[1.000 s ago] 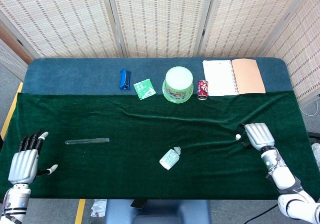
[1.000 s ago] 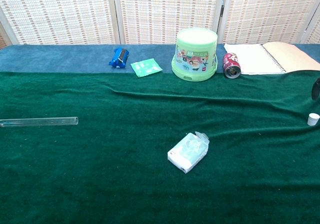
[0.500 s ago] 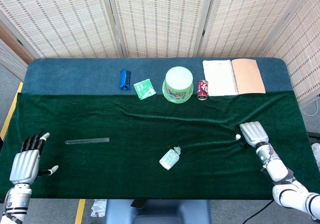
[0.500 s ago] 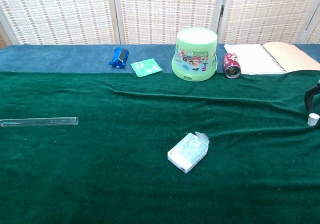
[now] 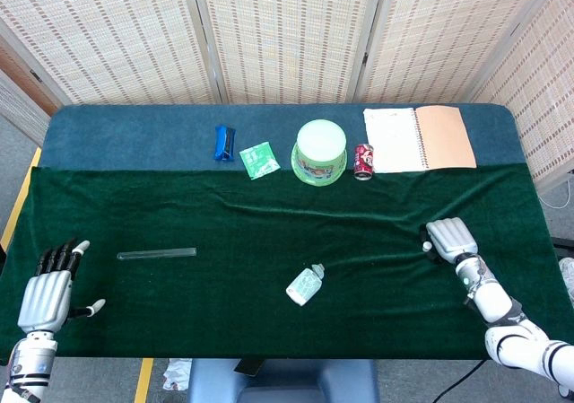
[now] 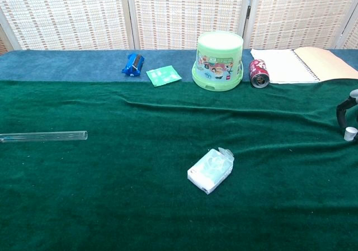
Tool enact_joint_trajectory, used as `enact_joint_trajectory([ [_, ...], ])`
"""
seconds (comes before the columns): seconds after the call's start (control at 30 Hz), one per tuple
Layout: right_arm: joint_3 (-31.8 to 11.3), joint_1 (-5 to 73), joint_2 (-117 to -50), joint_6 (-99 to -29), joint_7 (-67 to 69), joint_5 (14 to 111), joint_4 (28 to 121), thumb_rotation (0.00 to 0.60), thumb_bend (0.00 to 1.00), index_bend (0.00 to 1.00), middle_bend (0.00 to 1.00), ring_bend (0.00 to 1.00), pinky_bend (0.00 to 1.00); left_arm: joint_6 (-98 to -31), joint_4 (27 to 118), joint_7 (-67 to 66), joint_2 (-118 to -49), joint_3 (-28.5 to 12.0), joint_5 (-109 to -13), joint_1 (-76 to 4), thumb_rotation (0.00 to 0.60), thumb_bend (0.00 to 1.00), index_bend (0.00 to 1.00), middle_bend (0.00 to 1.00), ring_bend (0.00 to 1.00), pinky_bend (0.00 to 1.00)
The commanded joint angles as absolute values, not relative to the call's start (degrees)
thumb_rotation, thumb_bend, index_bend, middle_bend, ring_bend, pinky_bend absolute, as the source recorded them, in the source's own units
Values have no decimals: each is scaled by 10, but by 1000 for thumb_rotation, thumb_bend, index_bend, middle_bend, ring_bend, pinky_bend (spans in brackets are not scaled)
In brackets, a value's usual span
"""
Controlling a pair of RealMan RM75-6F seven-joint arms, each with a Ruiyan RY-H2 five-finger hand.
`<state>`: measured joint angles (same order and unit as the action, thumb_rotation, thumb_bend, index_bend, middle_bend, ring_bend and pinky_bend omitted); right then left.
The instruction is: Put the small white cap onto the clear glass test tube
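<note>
The clear glass test tube [image 5: 157, 254] [image 6: 43, 136] lies flat on the green cloth at the left. The small white cap [image 5: 428, 247] [image 6: 351, 133] stands on the cloth at the far right. My right hand [image 5: 451, 238] hovers just right of the cap, back up. One dark finger [image 6: 342, 110] curves down over the cap's left side, a small gap away. The cap rests on the cloth, not held. My left hand [image 5: 47, 291] is at the table's front left corner, fingers spread and holding nothing, well left of the tube.
A small white and pale blue plastic pack lies in the middle front. Along the back stand a green tub [image 5: 320, 152], a red can [image 5: 363, 162], an open notebook [image 5: 419, 139], a green packet [image 5: 259, 160] and a blue wrapper [image 5: 223, 142].
My right hand has come down a little by the cap, and its finger now arcs down beside it. The cap and tube have stayed put. The left hand has barely moved.
</note>
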<state>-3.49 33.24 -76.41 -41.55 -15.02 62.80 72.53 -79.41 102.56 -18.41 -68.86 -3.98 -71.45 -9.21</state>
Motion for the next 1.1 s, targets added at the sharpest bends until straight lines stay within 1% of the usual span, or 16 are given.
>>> enact_joint_trajectory([
  [0.03,-34,333,-764,-415,-151,626,725,600,423,438,906,1000,1000,-793,1026,-183,-688,-39,-714,-92,600,102,120,66,59,0],
  [0.47,-32,335,-768,-417,-147,618,721,600,459,467,908,1000,1000,-791,1024,-183,-689,-39,-712,-93,600,102,116,66,58,0],
  [0.63,-32,336,-773,-418,-148,615,717,600,509,505,912,1000,1000,-792,1023,-183,-689,-39,-710,-92,600,102,115,66,58,0],
  [0.77,-38,334,-771,-431,-140,618,723,600,566,577,923,1000,1000,-791,1022,-181,-687,-41,-712,-94,600,102,114,66,59,0],
  [0.97,-61,324,-728,-469,-83,649,785,600,629,655,938,1000,1000,-768,1021,-175,-678,-57,-721,-119,600,102,127,70,78,0],
  [1.03,-69,317,-706,-487,-55,667,816,600,636,667,942,1000,1000,-755,1012,-182,-679,-66,-723,-135,600,102,152,98,117,0],
  [1.1,-74,310,-686,-505,-33,685,843,600,637,670,943,1000,1000,-739,996,-188,-686,-74,-722,-152,600,102,178,155,177,0],
])
